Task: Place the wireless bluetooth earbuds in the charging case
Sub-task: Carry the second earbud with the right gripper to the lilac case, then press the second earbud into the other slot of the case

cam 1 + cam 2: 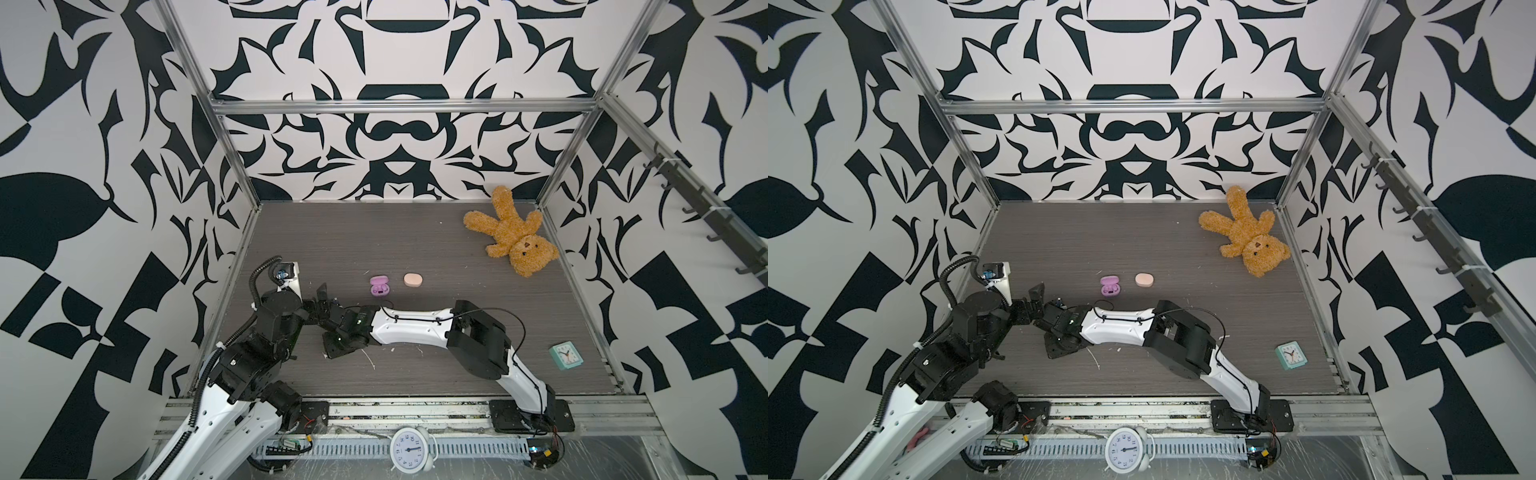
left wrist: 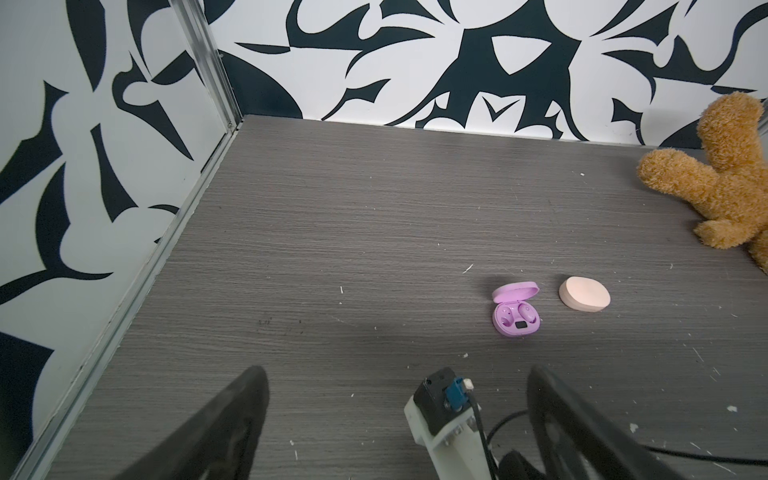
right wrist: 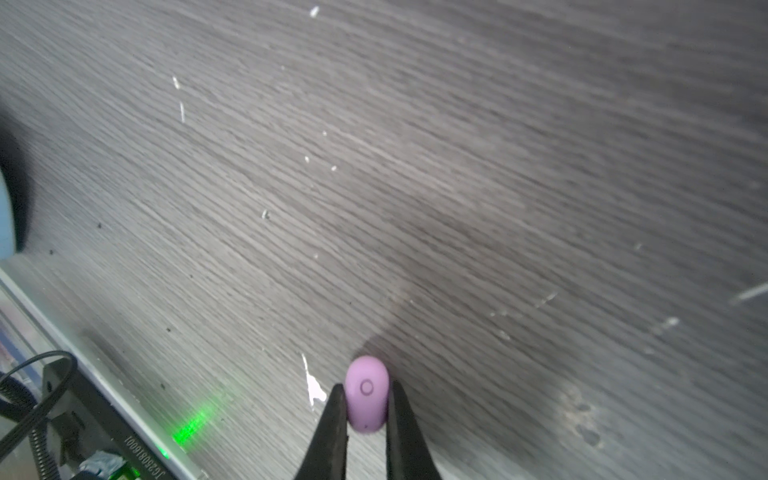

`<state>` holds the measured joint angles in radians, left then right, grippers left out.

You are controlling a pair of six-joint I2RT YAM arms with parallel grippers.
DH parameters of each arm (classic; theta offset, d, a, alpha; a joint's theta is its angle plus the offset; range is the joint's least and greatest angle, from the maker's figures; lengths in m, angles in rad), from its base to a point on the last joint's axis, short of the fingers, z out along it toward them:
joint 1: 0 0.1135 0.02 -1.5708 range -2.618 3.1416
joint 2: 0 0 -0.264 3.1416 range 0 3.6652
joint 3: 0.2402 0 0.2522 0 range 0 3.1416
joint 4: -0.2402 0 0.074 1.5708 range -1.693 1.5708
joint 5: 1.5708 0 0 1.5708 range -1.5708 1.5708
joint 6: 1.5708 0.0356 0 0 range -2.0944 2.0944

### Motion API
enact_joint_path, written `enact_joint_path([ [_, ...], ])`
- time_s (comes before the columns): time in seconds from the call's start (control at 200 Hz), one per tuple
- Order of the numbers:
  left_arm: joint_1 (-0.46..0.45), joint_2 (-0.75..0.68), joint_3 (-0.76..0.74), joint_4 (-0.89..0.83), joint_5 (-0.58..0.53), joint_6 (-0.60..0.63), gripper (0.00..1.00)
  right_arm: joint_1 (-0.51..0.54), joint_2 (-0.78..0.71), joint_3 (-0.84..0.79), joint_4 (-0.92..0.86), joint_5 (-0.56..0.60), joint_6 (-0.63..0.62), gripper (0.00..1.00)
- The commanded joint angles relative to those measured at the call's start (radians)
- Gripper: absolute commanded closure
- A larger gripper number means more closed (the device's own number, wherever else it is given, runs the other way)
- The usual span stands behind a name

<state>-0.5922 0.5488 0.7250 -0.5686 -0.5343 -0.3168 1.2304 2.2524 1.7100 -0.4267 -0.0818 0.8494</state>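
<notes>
A lilac earbud [image 3: 367, 395] is pinched between the black fingers of my right gripper [image 3: 368, 387], just above the grey table near its front left. The right arm [image 1: 411, 326] reaches across to the left, and its fingertips are hidden in both top views. The purple charging case [image 1: 379, 286] [image 1: 1110, 286] [image 2: 514, 309] lies open mid-table, lid up; another lilac bud [image 2: 525, 310] seems to sit in one socket. My left gripper [image 2: 397, 368] stands wide open and empty, short of the case, with one finger [image 1: 322, 292] showing in a top view.
A closed peach-pink case [image 1: 413, 279] [image 2: 584, 297] lies right of the purple one. A teddy bear [image 1: 513, 232] sprawls at the back right and a teal clock [image 1: 565, 355] stands at the right. A white alarm clock [image 1: 409, 451] sits beyond the front rail. White scraps dot the table.
</notes>
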Motion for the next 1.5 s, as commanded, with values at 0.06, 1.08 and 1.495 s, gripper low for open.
enact_joint_path([
  [0.06,-0.004,-0.001,-0.009,-0.037,0.008,0.003,0.01,0.002,-0.08,-0.007,-0.028,0.078,-0.031,0.89],
  [1.08,-0.004,0.014,-0.015,-0.032,0.041,0.005,0.01,-0.299,-0.193,-0.075,-0.019,0.265,-0.12,0.93],
  [1.495,-0.004,0.019,-0.015,-0.032,0.047,0.006,0.01,-0.326,-0.128,-0.042,-0.006,0.31,-0.12,0.95],
])
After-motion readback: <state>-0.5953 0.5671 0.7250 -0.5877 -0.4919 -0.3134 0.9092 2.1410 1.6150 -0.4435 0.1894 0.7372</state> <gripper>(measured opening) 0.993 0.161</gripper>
